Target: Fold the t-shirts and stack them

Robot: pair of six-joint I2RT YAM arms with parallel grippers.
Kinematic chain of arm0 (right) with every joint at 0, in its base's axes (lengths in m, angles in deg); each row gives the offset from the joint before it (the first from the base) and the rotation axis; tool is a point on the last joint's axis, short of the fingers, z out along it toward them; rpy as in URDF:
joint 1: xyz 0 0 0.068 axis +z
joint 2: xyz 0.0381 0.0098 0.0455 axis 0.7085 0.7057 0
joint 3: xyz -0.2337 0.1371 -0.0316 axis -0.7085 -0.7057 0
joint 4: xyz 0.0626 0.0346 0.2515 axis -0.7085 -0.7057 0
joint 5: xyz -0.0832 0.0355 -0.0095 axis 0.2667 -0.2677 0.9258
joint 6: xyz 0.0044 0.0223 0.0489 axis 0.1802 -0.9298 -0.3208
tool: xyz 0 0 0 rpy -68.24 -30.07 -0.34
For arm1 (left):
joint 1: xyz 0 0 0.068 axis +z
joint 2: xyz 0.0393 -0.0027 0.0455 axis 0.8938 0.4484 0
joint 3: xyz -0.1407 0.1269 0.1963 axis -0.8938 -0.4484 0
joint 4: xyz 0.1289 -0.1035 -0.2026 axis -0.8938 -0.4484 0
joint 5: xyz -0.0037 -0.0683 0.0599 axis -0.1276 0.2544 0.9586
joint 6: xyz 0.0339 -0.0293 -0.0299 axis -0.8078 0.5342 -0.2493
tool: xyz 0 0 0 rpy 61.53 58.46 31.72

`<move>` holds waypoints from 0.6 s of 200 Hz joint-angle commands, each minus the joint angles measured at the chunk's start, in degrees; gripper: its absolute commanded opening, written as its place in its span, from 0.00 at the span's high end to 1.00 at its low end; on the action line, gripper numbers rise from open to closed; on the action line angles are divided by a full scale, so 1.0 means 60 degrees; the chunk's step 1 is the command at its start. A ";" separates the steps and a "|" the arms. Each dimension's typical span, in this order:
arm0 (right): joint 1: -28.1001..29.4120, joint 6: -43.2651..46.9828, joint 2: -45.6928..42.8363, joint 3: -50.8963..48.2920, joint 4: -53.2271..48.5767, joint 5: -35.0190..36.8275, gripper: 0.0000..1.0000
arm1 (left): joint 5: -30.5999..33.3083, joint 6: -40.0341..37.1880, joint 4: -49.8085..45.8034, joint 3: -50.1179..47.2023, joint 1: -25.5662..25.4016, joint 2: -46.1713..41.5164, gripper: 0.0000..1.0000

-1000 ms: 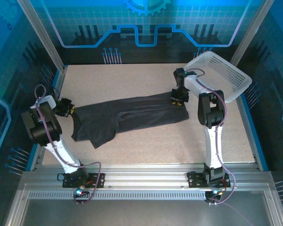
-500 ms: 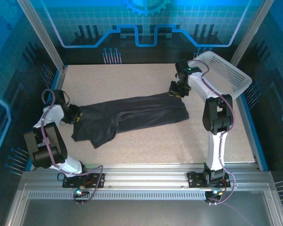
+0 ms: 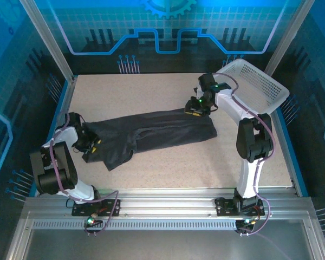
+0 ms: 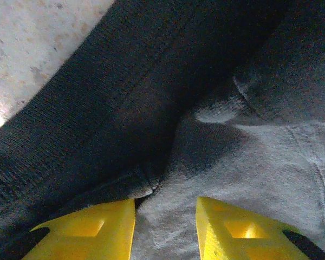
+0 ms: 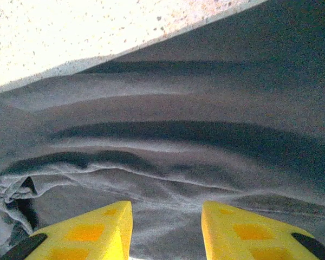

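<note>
You have the dark grey t-shirt [image 3: 151, 132] lying as a long, loosely folded band across the middle of the table [image 3: 151, 89], running from the near left up toward the far right, with a rumpled flap spilling to the near side at its left end. Your left gripper [image 3: 92, 143] sits low at that left end, right over the cloth; in the wrist view its yellow fingers [image 4: 97, 230] stand apart, with grey fabric and a ribbed hem lying between and beyond them. Your right gripper [image 3: 194, 111] is raised above the shirt's far right corner, its yellow fingers [image 5: 92, 233] likewise spread, soft ridges of cloth ahead of them and bare table past the far edge. The white mesh basket [image 3: 260, 89] stands in the far right corner of the table, beside the right arm
</note>
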 commanded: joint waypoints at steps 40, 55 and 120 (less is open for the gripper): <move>0.0290 -0.0188 -0.0508 -0.0346 0.0313 -0.0341 0.59 | -0.0005 -0.0157 0.0404 -0.0627 0.0009 -0.0490 0.63; 0.0316 -0.0206 -0.0434 -0.0289 0.0314 -0.0355 0.59 | -0.0295 -0.0134 0.0668 -0.0628 -0.0089 -0.0397 0.64; 0.0360 -0.0274 -0.0245 -0.0014 0.0285 -0.0364 0.59 | -0.0793 -0.0155 0.0583 -0.0638 -0.0310 -0.0546 0.79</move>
